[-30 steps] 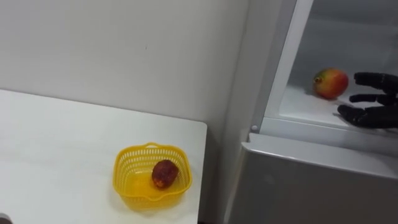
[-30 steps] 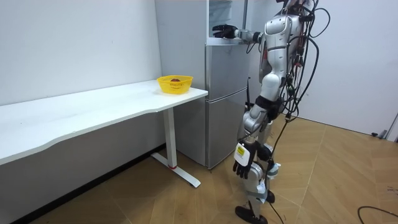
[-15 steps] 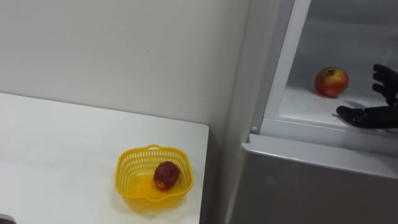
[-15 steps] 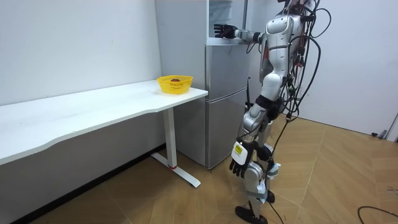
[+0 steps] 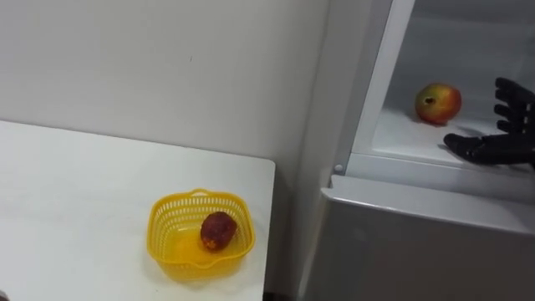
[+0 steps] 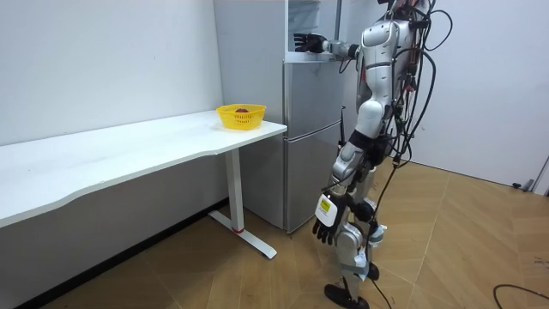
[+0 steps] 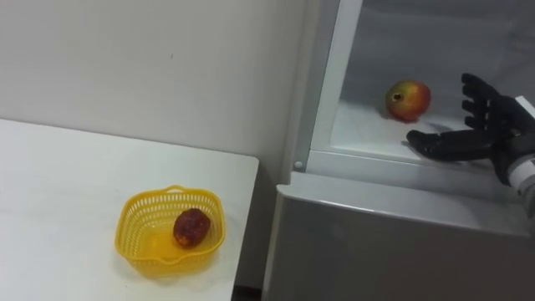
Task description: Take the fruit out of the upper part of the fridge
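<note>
The right hand (image 7: 472, 134) is inside the upper fridge compartment (image 7: 328, 92), held just above the front of the white shelf (image 7: 368, 127). Its fingers are spread and straight, the thumb reaches out low toward the left, and it holds nothing. The task's thing, a red and yellow fruit (image 7: 408, 99), lies on this same shelf, to the left of the hand and farther in toward the back wall. It is near the hand, with a clear gap between them. The open side of the hand faces the fruit, so I judge the coming move is a short reach to the left and a little deeper, then closing around it. The fruit looks nearly round, so its long axis gives no strong choice of direction for the grasp. The right hand is by far the nearer one. The left hand (image 6: 326, 226) hangs low beside the robot's leg with loose fingers, well apart from the fridge. On the worktop (image 7: 58, 184) at the left stands a yellow basket (image 7: 127, 227) with a dark red fruit (image 7: 191, 226) in it.
</note>
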### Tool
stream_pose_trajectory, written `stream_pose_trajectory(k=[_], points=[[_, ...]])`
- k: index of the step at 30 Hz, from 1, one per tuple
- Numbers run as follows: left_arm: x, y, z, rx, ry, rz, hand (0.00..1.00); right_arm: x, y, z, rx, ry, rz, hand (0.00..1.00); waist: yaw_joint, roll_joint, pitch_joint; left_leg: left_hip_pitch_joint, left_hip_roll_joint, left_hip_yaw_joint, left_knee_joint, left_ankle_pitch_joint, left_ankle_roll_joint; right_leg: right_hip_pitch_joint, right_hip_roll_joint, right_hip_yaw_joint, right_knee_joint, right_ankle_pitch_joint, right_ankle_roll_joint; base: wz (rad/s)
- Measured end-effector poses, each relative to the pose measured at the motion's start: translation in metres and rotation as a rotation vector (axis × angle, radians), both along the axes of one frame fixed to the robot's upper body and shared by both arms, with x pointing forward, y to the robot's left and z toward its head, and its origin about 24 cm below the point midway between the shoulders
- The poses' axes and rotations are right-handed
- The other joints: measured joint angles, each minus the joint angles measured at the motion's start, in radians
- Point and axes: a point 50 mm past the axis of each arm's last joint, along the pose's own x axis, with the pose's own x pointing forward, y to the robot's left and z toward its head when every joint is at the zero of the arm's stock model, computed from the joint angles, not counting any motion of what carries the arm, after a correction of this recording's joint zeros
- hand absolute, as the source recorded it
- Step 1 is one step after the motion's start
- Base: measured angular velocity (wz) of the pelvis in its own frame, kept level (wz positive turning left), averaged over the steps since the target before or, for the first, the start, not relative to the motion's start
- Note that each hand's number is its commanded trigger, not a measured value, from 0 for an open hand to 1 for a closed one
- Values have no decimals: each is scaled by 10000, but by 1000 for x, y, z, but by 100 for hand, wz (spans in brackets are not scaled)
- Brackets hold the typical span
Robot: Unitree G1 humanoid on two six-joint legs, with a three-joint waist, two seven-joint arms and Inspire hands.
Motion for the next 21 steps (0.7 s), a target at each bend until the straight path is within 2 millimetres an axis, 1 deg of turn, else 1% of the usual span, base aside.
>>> stream_pose_trajectory(k=[5,8,10,13,15,21], points=[[2,0,0,121,-111,-3,0,0,1,2,8,-93,-10,0,13,6,7,-2,0,12,1,0,0,0,-1,24,-14,0,0,0],[2,1,0,130,-115,10,0,1,6,7,65,-388,117,0,6,8,44,-2,-5,14,-4,0,0,-7,-1,68,-24,-1,0,0],[3,1,0,135,-147,3,0,1,7,9,191,-486,164,0,16,-9,53,1,-5,15,-8,0,0,-6,0,68,-26,-1,1,0],[5,1,0,132,-198,-12,0,1,14,18,78,-911,326,0,20,-31,48,-126,-5,15,4,0,0,-94,2,63,-24,-1,1,0],[8,0,0,102,-273,40,0,1,20,24,-1,-1186,424,0,24,-71,39,-162,-4,-8,2,1,0,-122,-3,-17,-7,0,0,4],[8,-1,0,-68,-541,757,0,7,35,24,-56,-1142,684,0,172,-190,55,-111,12,-34,-22,1,0,-11,-3,-131,-6,0,1,3]])
